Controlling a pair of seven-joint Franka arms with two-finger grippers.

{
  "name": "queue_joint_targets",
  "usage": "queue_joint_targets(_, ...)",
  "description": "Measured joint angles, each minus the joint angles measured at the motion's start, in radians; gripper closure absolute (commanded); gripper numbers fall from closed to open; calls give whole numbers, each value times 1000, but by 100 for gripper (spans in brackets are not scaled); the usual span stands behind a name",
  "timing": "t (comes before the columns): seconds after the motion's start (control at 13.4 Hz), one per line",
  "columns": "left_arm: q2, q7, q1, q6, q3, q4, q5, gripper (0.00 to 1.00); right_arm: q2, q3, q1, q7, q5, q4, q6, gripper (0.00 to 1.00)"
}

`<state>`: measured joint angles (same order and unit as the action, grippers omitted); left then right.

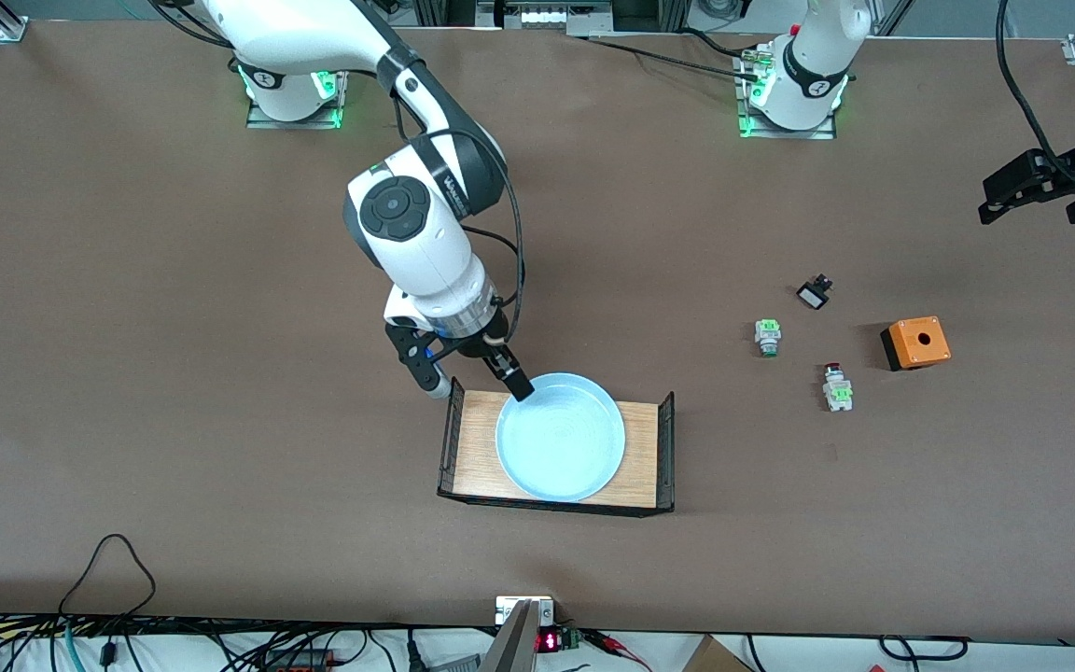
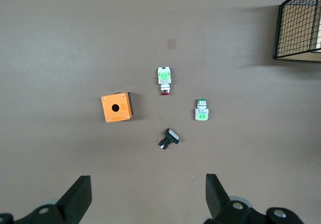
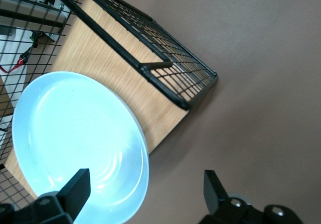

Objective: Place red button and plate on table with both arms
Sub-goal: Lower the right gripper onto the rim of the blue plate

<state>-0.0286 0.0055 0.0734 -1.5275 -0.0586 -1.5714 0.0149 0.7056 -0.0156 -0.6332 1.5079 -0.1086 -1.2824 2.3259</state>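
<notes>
I see the right gripper [image 1: 470,371] well above the rim of the round pale-blue plate [image 1: 561,437], jaws spread wide, one finger over the rim, the other over the brown surface [image 1: 174,373] just outside the tray's wire end. Nothing gripped. The plate sits on the small light-wood tray with black wire ends [image 1: 477,448], near the middle of the surface.

The right wrist view gives what the front view doesn't: the plate's rim [image 3: 143,148] overhangs the tray's wooden edge [image 3: 165,128], and both fingers stand apart with no contact visible.

The left gripper [image 1: 1041,187] hangs open over the left arm's end of the surface, holding nothing. The left wrist view looks straight down on the small parts. The red button with dark red cap, white body and green block [image 2: 164,80] lies on its side on the surface, just beside the orange box with a hole [image 2: 116,107]. The green-capped switch [image 2: 201,109] and a small black part with a white face [image 2: 169,138] lie near it, all apart. The tray's wire end [image 2: 298,25] shows in that view's corner.

In the front view, the red button [image 1: 837,386] is nearer the camera than the other three parts.
</notes>
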Motion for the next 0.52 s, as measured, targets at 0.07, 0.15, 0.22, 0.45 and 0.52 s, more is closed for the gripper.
queue_joint_targets(0.07, 0, 0, 0, 2, 0, 0, 0, 0, 14, 0, 0, 1, -2, 1, 20, 3)
queue_joint_targets(0.15, 0, 0, 0, 5, 0, 0, 0, 0, 24, 0, 0, 1, -4, 2, 32, 4)
queue_joint_targets(0.22, 0, 0, 0, 8, 0, 0, 0, 0, 30, -1, 0, 2, -5, 3, 37, 5)
queue_joint_targets(0.45, 0, 0, 0, 11, 0, 0, 0, 0, 33, -3, 1, 5, -6, 9, 38, 10)
queue_joint_targets(0.52, 0, 0, 0, 12, 0, 0, 0, 0, 33, -3, 1, 5, -6, 9, 38, 14)
